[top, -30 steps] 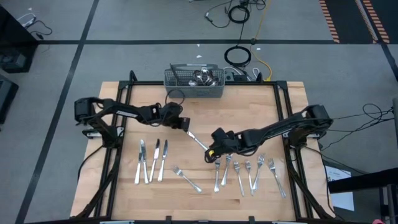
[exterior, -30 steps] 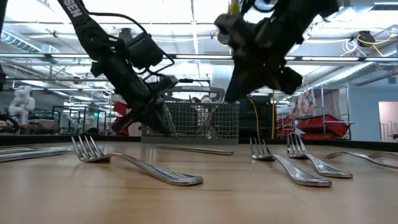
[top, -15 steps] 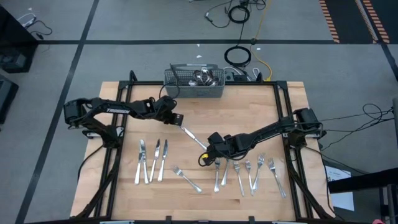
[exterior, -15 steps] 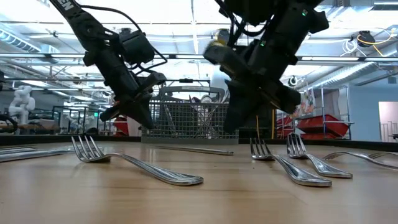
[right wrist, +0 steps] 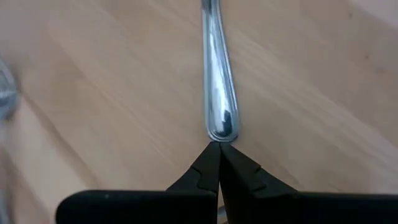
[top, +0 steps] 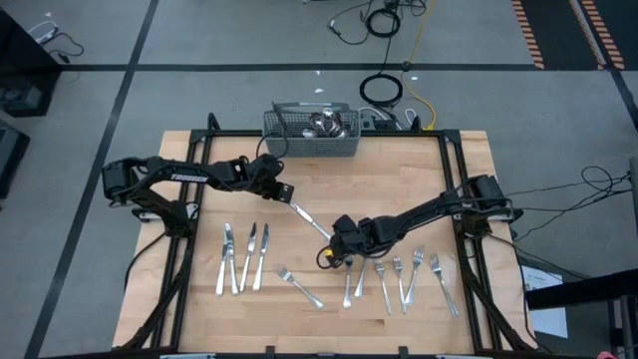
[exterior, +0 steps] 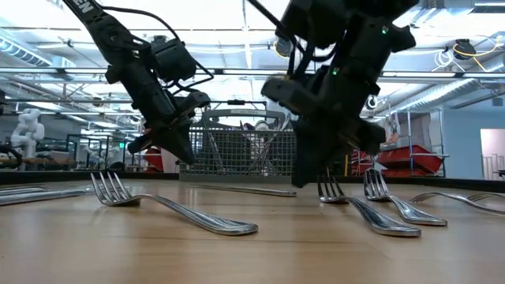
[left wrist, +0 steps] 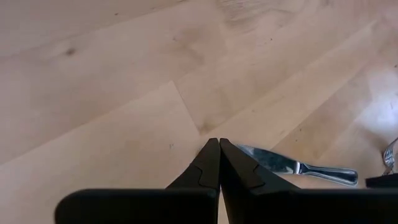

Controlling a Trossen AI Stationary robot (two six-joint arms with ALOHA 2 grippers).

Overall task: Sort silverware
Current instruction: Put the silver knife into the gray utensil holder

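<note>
A table knife [top: 311, 221] lies flat in the middle of the table, blade toward my left gripper and handle toward my right one. My left gripper [left wrist: 219, 142] is shut and empty, hovering just beyond the blade tip [left wrist: 261, 157]. My right gripper [right wrist: 218, 145] is shut, low over the table, its tips at the rounded end of the knife's handle [right wrist: 222, 127]. Four knives [top: 244, 257] lie in a row at the near left, several forks [top: 399, 269] at the near right, and one fork [top: 299, 287] between them. My right gripper points steeply down with its shut fingertips [right wrist: 211, 157] right at the end of the knife's handle, in line with the knife. Whether they touch the handle, I cannot tell. The knife lies flat on the table. My left gripper touches nothing.
The grey wire-mesh basket [top: 311, 130] stands at the table's far edge with more silverware inside. Bare wood lies between the basket and the knife and along the near edge in the middle.
My right gripper has come down toward the table, ending at the knife's handle end, still shut. My left gripper has drawn back up and toward the far left, off the knife's blade, and has rolled a little. The knife has stayed where it was.
</note>
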